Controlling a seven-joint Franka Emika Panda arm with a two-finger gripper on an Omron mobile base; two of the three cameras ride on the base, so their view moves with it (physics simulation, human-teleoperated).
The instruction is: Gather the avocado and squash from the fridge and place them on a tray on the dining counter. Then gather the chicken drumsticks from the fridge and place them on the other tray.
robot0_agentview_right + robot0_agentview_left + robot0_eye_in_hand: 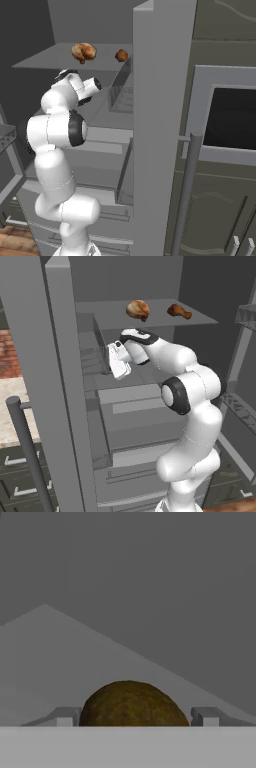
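the arm reaches into the open fridge (60, 406), its pincer (132, 717) closed, one fingertip on each side of the avocado (132, 704). in the hand view the dark olive-brown ball is held between the two tips, lifted off the shelf. from the left base view the hand (119, 359) sits under the upper shelf (200, 318), pointing toward the fridge's inner left side.

on that upper shelf lie two chicken drumsticks (138, 309), a paler, rounder one and a redder one (179, 311) near it but apart. both look untouched.

by my reading the task is already under way: the squash is out of the fridge, and the next pick, the avocado, is gripped. left to do is carrying it to a tray on the dining counter, then moving the drumsticks to the other tray.
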